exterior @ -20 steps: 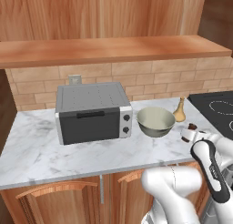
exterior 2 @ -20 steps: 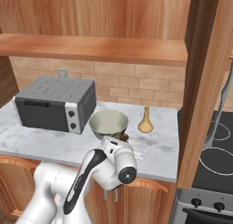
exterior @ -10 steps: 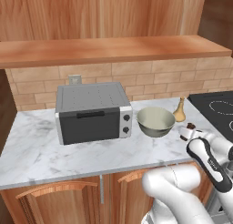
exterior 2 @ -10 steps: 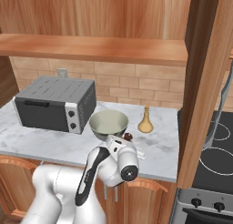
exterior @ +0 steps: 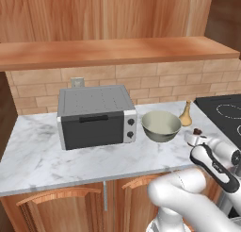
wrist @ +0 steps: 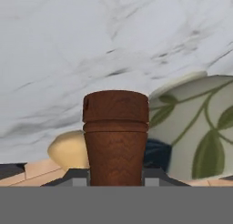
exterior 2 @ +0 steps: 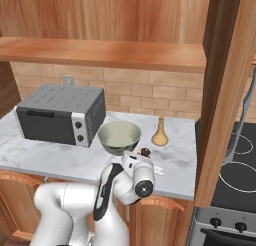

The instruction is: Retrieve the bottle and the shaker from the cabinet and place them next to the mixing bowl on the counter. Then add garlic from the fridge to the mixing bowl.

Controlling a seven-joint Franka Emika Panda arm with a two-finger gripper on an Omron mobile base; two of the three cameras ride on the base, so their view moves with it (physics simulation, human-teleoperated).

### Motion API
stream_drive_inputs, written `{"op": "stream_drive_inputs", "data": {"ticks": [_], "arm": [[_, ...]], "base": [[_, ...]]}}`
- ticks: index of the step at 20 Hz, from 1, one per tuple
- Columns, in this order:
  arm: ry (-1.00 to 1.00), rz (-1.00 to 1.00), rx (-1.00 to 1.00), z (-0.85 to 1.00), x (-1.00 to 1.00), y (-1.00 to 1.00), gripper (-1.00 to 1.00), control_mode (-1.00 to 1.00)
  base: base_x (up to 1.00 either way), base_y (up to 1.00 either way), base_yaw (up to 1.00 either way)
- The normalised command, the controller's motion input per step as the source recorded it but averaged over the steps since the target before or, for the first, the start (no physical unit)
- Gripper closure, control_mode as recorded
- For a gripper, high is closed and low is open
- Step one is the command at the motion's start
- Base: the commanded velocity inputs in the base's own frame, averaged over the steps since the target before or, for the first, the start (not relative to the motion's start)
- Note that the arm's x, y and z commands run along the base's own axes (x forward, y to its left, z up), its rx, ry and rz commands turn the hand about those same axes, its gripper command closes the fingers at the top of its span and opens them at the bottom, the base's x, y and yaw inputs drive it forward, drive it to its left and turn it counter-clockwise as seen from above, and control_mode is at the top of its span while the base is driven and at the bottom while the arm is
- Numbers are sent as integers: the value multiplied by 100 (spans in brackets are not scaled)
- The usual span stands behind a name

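**Shaker carried down beside the mixing bowl, grip not yet released**

The gripper (wrist: 116,184) was seen partly closed around a brown wooden shaker (wrist: 116,139), whose body stood upright between the 2 fingers in the hand view; the jaws were held at a middling width set by the shaker itself. In the left base view the shaker (exterior: 197,131) showed as a small dark cap at the end of the arm, low over the marble counter (exterior: 42,155), to the right of the mixing bowl (exterior: 161,125) and in front of the bottle (exterior: 186,114).

Over the last second the hand was moved forward and down toward the counter: it was shifted only slightly over the counter, beside the bowl and near the bottle, while the jaw width was left unchanged. The bowl, the bottle and the toaster oven (exterior: 96,115) were not shifted.

In the right base view the shaker (exterior 2: 145,151) was seen near the bowl (exterior 2: 119,136) and near the tan bottle (exterior 2: 160,134), which already stood on the counter just right of the bowl. Whether the shaker's base touched the marble could not be told.

It was judged that the bottle's placement was done and the shaker's nearly so; release and the garlic from the fridge remained.
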Motion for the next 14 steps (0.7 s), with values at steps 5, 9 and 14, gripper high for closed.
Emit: {"op": "stream_drive_inputs", "data": {"ticks": [5, 9, 14], "arm": [[-11, 4, -21, -38, 14, -10, 100, -100], [-16, 7, -19, -32, 13, -1, 100, -100], [-13, 9, -10, -31, 9, -7, 100, -100]], "base": [[0, 0, 0], [0, 0, 0], [0, 0, 0]]}}
